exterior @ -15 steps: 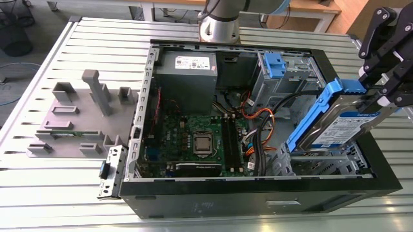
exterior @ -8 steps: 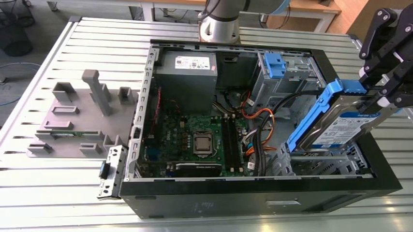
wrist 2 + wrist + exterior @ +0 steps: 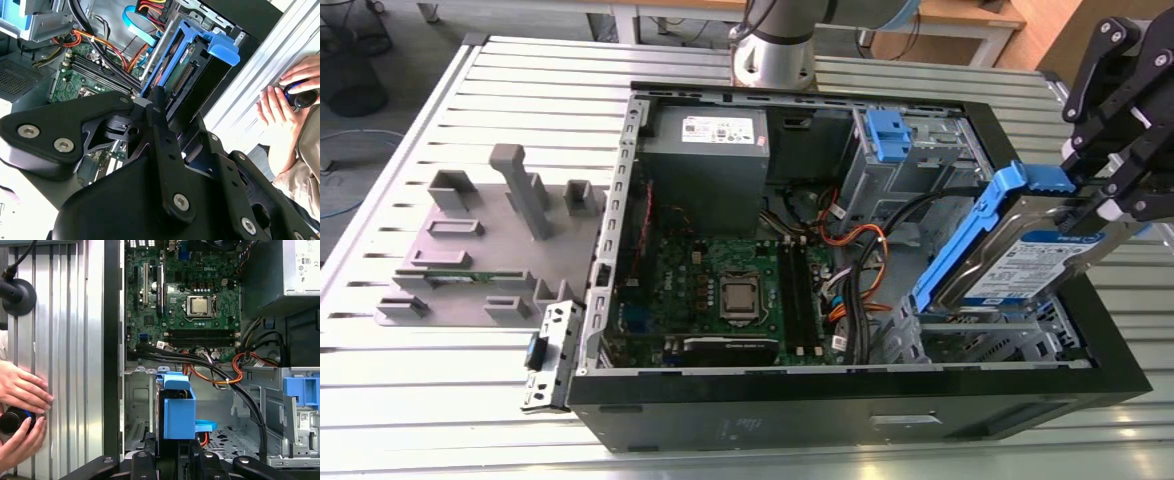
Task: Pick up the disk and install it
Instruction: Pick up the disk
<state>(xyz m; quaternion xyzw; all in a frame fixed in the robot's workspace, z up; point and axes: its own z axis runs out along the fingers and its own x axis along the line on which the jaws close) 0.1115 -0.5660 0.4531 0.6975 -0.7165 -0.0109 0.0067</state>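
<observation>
The disk [image 3: 1025, 262] is a silver-grey drive with a white-and-blue label in a blue carrier frame. It hangs tilted above the metal drive bay [image 3: 987, 340] at the front corner of the open computer case, on the exterior view's right. My black gripper [image 3: 1105, 203] is shut on the drive's upper end. The disk's blue frame [image 3: 200, 47] points down towards the case in the second wrist view, beyond the gripper [image 3: 159, 102]. In the first wrist view the blue frame [image 3: 178, 410] sits just above the gripper [image 3: 170, 452], over the bay's perforated floor [image 3: 225, 440].
Inside the case [image 3: 854, 400] are the motherboard [image 3: 734, 290], a grey power-supply box [image 3: 707, 150], a blue-latched cage [image 3: 887, 135] and cable bundles [image 3: 854, 250]. Grey fixture blocks [image 3: 494, 220] stand at the exterior view's left. A person's hands [image 3: 20, 405] hold a black knob beside the case.
</observation>
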